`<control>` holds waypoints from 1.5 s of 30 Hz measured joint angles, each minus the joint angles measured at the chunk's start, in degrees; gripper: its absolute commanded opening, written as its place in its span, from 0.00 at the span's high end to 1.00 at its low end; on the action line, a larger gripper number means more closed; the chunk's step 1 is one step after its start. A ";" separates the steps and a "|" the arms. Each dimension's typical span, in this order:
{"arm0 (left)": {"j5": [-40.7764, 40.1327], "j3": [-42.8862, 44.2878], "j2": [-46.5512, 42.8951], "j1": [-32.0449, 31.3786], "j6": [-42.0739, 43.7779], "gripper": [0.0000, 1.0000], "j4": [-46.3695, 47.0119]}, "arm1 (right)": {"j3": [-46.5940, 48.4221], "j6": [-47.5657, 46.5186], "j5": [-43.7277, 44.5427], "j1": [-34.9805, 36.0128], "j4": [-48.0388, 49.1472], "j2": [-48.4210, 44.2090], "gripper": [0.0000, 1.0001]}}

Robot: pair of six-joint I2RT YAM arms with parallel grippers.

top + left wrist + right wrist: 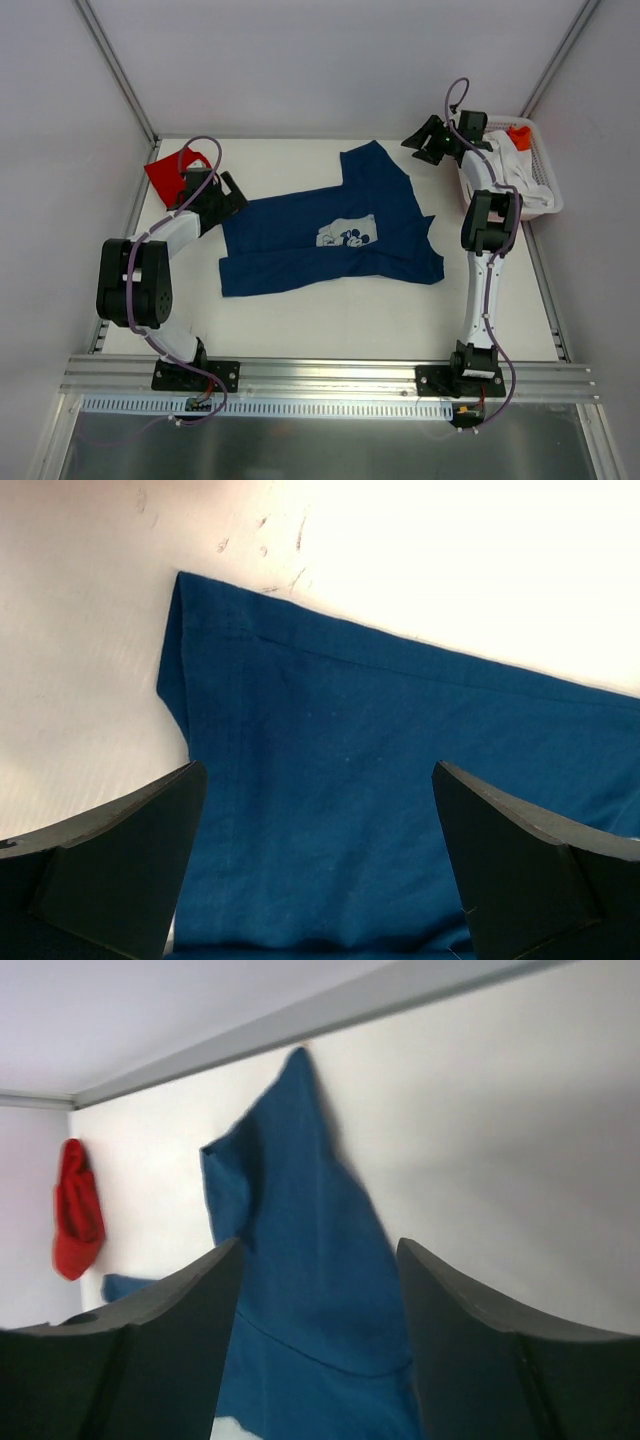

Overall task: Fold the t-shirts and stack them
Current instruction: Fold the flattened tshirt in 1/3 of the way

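The navy blue t-shirt (pixel 300 240) lies spread sideways on the table with its pale cartoon print (pixel 347 235) facing up, its hem to the left and one sleeve pointing to the back. My left gripper (pixel 234 196) is open over the hem's back corner; in the left wrist view the blue cloth (pixel 340 770) fills the gap between its fingers (pixel 320 880). My right gripper (pixel 424 141) is open and empty at the back right, apart from the sleeve (pixel 300 1220). The red t-shirt (pixel 165 172) lies folded at the back left, partly hidden by my left arm, and also shows in the right wrist view (pixel 77 1210).
A white slatted basket (pixel 548 172) stands at the right edge behind my right arm, with white cloth and an orange item (pixel 518 135) in it. Walls close in the table at the back and on both sides.
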 measured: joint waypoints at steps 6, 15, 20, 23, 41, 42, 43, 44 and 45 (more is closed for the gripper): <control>0.13 0.50 0.98 0.00 0.00 0.03 0.59 | 0.09 8.33 -7.63 -0.48 8.81 3.72 0.34; 0.61 0.50 1.92 0.00 0.00 0.03 0.63 | -0.74 12.20 -13.05 -0.11 14.25 6.08 0.35; 0.66 0.50 1.95 0.00 0.13 0.04 0.72 | -1.79 13.86 -14.36 -0.11 16.44 5.92 0.36; 1.68 0.48 1.95 0.00 0.13 0.05 0.76 | -4.72 14.36 -14.73 0.17 18.60 4.50 0.38; -0.35 -0.20 -6.99 -12.55 3.26 0.04 -2.16 | -36.96 -12.66 8.07 19.28 -1.22 -28.50 0.37; -0.61 -0.20 -7.06 -13.00 3.41 0.04 -2.73 | -38.82 -13.79 9.92 20.63 -1.60 -30.67 0.37; -1.18 -0.33 -7.13 -13.53 3.48 0.04 -3.37 | -40.74 -14.82 12.00 21.84 -1.77 -32.70 0.37; -1.60 -0.70 -7.32 -13.84 3.58 0.03 -3.61 | -42.60 -15.74 14.34 22.80 -2.19 -34.36 0.37; -2.34 -1.27 -7.69 -14.08 3.65 0.03 -4.07 | -44.33 -16.59 16.65 23.52 -2.58 -35.74 0.37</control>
